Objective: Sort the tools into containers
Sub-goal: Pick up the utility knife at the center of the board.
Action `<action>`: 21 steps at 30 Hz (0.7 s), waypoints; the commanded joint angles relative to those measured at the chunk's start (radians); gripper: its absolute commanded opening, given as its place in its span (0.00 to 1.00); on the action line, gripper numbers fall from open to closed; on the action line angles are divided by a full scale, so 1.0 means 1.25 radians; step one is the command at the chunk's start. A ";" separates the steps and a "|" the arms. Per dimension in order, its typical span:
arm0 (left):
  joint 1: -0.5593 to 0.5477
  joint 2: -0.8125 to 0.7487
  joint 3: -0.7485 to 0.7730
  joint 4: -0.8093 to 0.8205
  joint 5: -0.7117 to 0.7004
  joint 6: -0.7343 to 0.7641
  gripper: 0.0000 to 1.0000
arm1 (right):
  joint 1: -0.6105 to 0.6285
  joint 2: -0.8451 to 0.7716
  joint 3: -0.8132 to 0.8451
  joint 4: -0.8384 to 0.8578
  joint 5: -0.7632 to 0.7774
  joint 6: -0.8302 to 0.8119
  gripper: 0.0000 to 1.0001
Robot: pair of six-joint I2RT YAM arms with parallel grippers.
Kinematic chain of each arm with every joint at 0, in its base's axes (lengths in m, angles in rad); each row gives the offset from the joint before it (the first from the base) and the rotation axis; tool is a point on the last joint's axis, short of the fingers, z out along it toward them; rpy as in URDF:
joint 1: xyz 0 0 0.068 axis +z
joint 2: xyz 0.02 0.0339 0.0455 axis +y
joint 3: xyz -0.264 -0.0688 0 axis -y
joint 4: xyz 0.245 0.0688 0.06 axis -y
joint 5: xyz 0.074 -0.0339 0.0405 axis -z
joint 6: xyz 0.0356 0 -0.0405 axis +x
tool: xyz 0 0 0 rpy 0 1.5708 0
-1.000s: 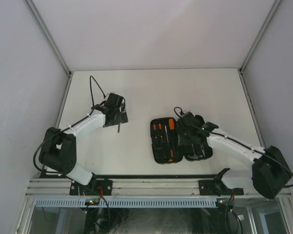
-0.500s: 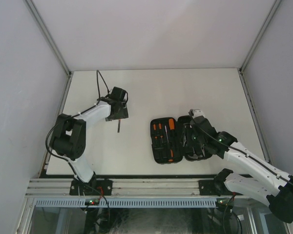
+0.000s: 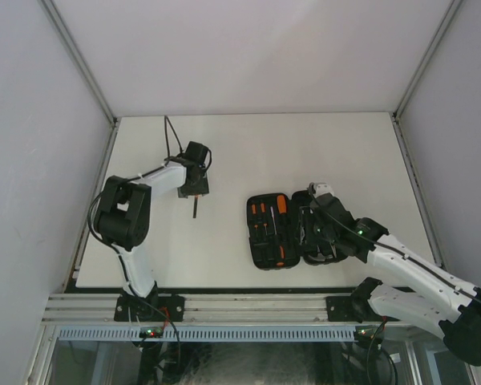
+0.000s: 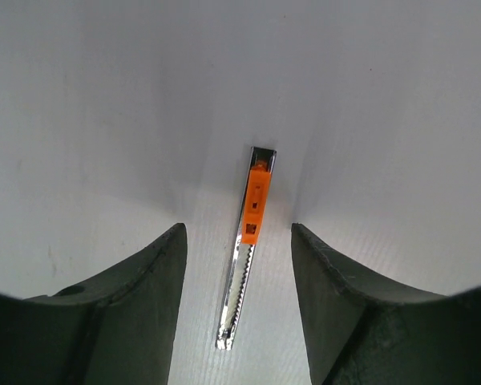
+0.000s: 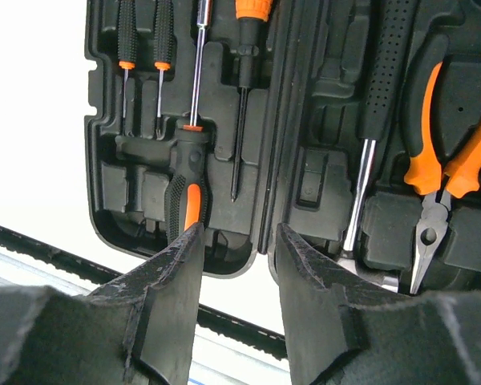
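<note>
1. The black tool case (image 3: pixel 251 241) lies open on the counter (image 3: pixel 248 152), towards the right arm's side, both halves facing up.
2. Its left half already carries a row of thin screwdrivers (image 5: pixel 126 72) and, nearer the camera, a thick-handled screwdriver (image 5: pixel 188 184) with an orange and black grip, each seated in its recess.
3. The right half holds the hammer (image 5: pixel 382 72) and beside it the orange-handled pliers (image 5: pixel 453 152), both lying in their beds.
4. A few moulded slots (image 5: pixel 314 183) look bare, though I cannot tell which tool each one fits.
5. One tool is outside: a small utility knife (image 4: pixel 248 241), metal-bodied with an orange slider, lying flat on the counter well apart from the case, to its left.
6. The left fingers (image 4: pixel 144 297) stand spread on either side of the knife, touching neither edge and holding nothing.
7. The right fingers (image 5: pixel 168 289) are partway apart with nothing between them, hanging over the case's hinge line near its front edge.
8. Judged from this, sorting is nearly done. The knife has yet to be gripped, carried across and pressed into a free slot.
</note>
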 commanded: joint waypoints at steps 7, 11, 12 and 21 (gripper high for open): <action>0.014 0.042 0.055 0.026 0.022 0.023 0.53 | 0.029 -0.010 0.003 0.012 0.021 0.029 0.40; 0.018 0.047 0.052 0.032 0.028 0.024 0.50 | 0.030 -0.019 0.003 0.008 0.020 0.026 0.40; 0.018 0.048 0.050 0.034 0.028 0.023 0.49 | 0.030 -0.021 0.003 0.006 0.023 0.026 0.40; 0.018 0.046 0.028 0.054 0.042 0.027 0.34 | 0.033 -0.027 0.003 -0.001 0.028 0.039 0.40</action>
